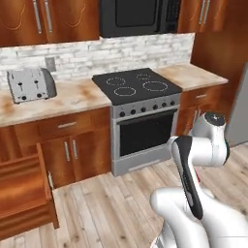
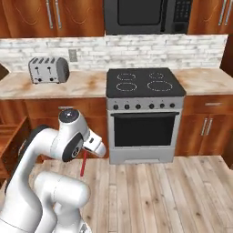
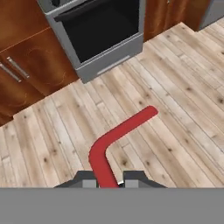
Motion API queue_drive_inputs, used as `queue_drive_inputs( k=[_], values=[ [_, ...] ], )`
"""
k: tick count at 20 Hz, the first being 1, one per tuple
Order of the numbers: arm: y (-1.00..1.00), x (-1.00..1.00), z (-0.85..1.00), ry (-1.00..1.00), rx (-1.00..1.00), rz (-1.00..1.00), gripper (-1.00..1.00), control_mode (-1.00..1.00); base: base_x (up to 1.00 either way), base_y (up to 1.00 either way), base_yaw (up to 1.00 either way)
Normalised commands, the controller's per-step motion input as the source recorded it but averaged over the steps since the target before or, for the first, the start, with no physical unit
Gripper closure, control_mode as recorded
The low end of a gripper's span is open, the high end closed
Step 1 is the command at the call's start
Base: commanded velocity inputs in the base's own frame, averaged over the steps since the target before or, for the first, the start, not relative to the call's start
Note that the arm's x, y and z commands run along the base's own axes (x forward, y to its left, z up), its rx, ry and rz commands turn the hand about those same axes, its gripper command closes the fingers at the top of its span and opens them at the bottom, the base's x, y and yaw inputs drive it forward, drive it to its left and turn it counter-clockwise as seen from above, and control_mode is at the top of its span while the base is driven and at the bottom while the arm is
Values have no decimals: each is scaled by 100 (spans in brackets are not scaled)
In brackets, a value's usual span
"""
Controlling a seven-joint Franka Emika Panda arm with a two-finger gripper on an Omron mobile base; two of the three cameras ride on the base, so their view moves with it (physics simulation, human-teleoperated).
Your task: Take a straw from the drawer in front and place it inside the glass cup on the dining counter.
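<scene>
Hand view showed the jaws of the gripper (image 3: 109,178) pinched on the straw (image 3: 118,135), whose red shaft rose between the two dark fingertips (image 3: 87,178) and bent sharply away toward the upper right. The straw was seen held over the pale wooden plank floor (image 3: 175,109), clear of it. Beyond the floor, the dark oven door (image 3: 100,30) of the stove was seen, with reddish-brown cabinet doors (image 3: 35,70) beside it. From the right base view, the straw (image 2: 83,164) was seen hanging below the white hand, in front of the lower cabinets, to the left of the stove (image 2: 143,113). A silver toaster (image 2: 48,69) stood on the worktop (image 2: 86,84) left of the cooktop. From the left base view, the drawer (image 1: 24,193) was seen pulled open at the lower left.
</scene>
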Motion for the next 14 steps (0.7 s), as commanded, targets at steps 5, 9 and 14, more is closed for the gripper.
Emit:
queue_drive_inputs(
  k=[5, 9, 14],
  values=[
    [0, 0, 0, 0, 0, 0, 100, 100, 0, -77, -66],
    [0, 0, 0, 0, 0, 0, 100, 100, 0, -74, -63],
    [0, 0, 0, 0, 0, 0, 100, 100, 0, -72, -61]
  ],
)
